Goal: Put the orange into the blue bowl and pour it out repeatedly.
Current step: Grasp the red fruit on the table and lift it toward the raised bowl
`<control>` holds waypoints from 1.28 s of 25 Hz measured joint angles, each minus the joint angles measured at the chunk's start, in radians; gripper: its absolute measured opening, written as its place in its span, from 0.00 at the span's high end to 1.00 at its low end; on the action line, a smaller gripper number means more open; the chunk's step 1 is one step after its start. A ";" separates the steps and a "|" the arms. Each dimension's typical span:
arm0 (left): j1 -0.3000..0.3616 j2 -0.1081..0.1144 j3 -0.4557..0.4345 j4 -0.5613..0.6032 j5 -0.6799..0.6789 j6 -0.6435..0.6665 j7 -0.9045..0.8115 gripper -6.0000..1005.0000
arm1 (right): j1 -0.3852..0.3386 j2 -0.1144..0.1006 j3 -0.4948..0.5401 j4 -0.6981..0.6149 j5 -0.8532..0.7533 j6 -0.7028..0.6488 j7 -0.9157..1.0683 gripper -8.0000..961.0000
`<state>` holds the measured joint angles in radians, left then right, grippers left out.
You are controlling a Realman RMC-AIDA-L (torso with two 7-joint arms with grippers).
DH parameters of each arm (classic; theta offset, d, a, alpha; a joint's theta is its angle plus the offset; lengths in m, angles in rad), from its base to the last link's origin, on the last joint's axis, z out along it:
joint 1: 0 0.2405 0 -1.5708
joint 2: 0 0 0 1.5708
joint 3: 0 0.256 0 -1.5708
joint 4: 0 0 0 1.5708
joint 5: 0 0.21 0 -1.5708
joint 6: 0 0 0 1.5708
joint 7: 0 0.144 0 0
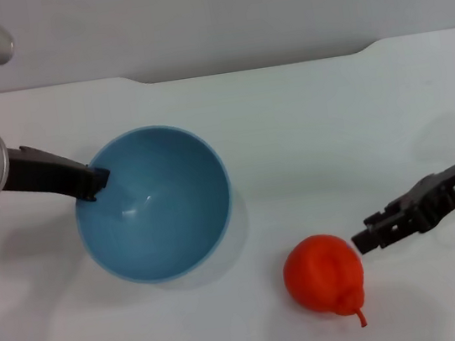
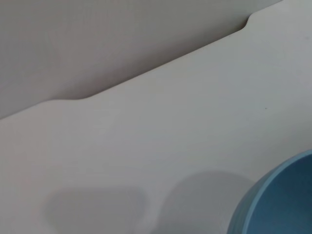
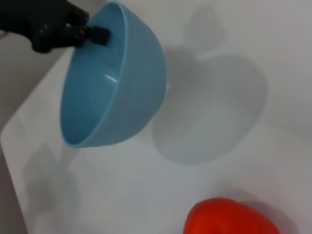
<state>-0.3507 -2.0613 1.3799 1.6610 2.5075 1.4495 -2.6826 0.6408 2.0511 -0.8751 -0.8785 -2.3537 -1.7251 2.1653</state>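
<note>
Orange [image 1: 323,277] lying on white table [image 1: 306,125], outside and right of blue bowl [image 1: 154,203]. Left gripper [image 1: 92,183] clamped on bowl's left rim, bowl lifted and tilted. Right gripper [image 1: 372,236] just right of fruit, nearer arm; finger state indiscernible.

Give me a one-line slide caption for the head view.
Left gripper holds the empty blue bowl by its rim; orange on table beside right gripper.

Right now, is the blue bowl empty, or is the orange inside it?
Empty. The blue bowl shows only its bare glossy inside, held at the rim by the left claw. The orange lies on the table beside the right claw.
</note>
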 joint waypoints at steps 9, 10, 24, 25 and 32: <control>0.000 0.000 0.012 0.000 0.002 0.007 -0.010 1.00 | 0.035 0.020 -0.051 0.124 -0.030 0.119 0.007 0.50; -0.002 0.000 0.012 0.000 0.002 0.009 -0.013 1.00 | 0.043 0.020 -0.057 0.147 -0.030 0.140 0.007 0.50; -0.011 0.003 0.047 -0.001 0.012 0.012 -0.015 1.00 | 0.099 0.024 -0.160 0.280 -0.025 0.305 0.008 0.51; -0.011 0.003 0.049 -0.001 0.012 0.012 -0.014 1.00 | 0.097 0.024 -0.157 0.279 -0.025 0.303 0.008 0.51; -0.012 0.003 0.070 -0.002 0.013 0.012 -0.013 1.00 | 0.063 0.020 -0.154 0.240 -0.002 0.261 0.008 0.76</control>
<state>-0.3631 -2.0585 1.4501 1.6592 2.5204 1.4617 -2.6955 0.7035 2.0713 -1.0286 -0.6385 -2.3555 -1.4641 2.1737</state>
